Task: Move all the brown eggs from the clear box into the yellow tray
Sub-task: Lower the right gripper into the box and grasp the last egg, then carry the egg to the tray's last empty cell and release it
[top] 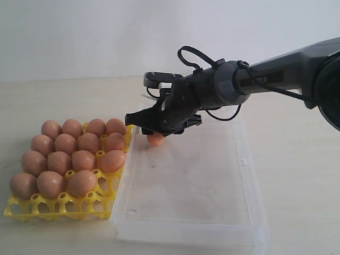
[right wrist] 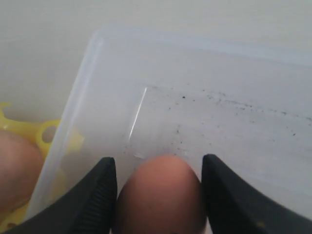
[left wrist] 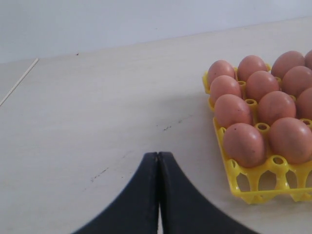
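The bench [top: 297, 159] is seen slantwise from above by the exterior view. The yellow tray [left wrist: 253, 192] is viewed low and near from the left wrist, the clear box [right wrist: 195, 112] closely from the right. The tray is shared by all.

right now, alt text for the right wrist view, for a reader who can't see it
The right gripper clasps a brown egg between two black fingers over the floor of the clear box. Beyond the box wall, part of the yellow tray shows, holding another blurred egg.
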You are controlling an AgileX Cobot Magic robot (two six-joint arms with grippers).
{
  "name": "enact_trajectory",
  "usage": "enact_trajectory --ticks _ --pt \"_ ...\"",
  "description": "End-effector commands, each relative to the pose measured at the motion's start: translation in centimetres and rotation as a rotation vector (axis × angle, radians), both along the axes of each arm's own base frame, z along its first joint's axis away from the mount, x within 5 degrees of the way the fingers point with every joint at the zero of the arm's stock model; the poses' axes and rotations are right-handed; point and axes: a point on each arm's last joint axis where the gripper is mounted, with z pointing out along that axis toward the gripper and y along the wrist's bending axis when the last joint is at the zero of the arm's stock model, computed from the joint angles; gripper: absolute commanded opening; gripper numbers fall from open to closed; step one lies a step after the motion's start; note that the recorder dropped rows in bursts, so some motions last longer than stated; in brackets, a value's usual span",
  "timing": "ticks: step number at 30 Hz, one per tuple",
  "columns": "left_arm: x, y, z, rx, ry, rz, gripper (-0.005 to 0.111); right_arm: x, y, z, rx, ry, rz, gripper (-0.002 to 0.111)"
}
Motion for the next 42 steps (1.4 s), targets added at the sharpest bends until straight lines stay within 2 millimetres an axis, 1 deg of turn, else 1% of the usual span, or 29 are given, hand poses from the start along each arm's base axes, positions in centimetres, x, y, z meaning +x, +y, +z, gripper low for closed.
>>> enact_trajectory --ticks 1,3,6,9,11,14,16,18,21,24,26,28,32,35,40,42 --pt "0.0 0.0 0.2 -0.007 -0.019 -0.005 0.000 -0.2 -0.3 1.1 -0.045 -0.001 0.047 0.000" --pt "0.0 0.0 0.2 -0.007 -0.019 -0.005 0.000 -0.2 -0.4 2.6 -0.043 -0.032 0.069 0.000" --pt "0.0 0.0 0.2 -0.007 -0.019 -0.005 0.000 -0.4 -0.5 5.5 -0.040 -0.103 0.115 0.000" --pt "0.0 0.0 0.2 -0.007 -0.019 -0.005 0.000 -1.2 -0.3 8.2 -0.027 -0.225 0.185 0.000" --pt "0.0 0.0 0.2 -0.007 -0.019 -0.005 0.000 -2.7 0.0 9.7 0.001 -0.318 0.233 0.000" --pt "0.0 0.0 0.2 -0.007 -0.019 -0.005 0.000 -5.7 0.7 10.8 0.039 -0.432 0.310 0.000" --pt "0.0 0.0 0.2 -0.007 -0.019 -0.005 0.000 -7.8 1.4 10.8 0.070 -0.476 0.351 0.000" --pt "0.0 0.0 0.2 -0.007 -0.019 -0.005 0.000 -9.8 2.3 10.4 0.093 -0.506 0.402 0.000" --pt "0.0 0.0 0.2 -0.007 -0.019 -0.005 0.000 -12.9 3.8 9.0 0.102 -0.542 0.502 0.000" --pt "0.0 0.0 0.2 -0.007 -0.019 -0.005 0.000 -15.2 4.6 7.9 0.132 -0.597 0.569 0.000" --pt "0.0 0.0 0.2 -0.007 -0.019 -0.005 0.000 -16.0 4.8 7.2 0.130 -0.616 0.600 0.000" --pt "0.0 0.0 0.2 -0.007 -0.019 -0.005 0.000 -16.4 4.9 6.3 0.127 -0.632 0.619 0.000" --pt "0.0 0.0 0.2 -0.007 -0.019 -0.005 0.000 -16.4 4.9 4.8 0.121 -0.624 0.621 0.000" --pt "0.0 0.0 0.2 -0.007 -0.019 -0.005 0.000 -16.3 5.1 4.3 0.124 -0.628 0.620 0.000" --pt "0.0 0.0 0.2 -0.007 -0.019 -0.005 0.000 -16.3 5.1 4.0 0.119 -0.622 0.621 0.000" --pt "0.0 0.0 0.2 -0.007 -0.019 -0.005 0.000 -16.3 5.1 3.9 0.118 -0.620 0.622 0.002"
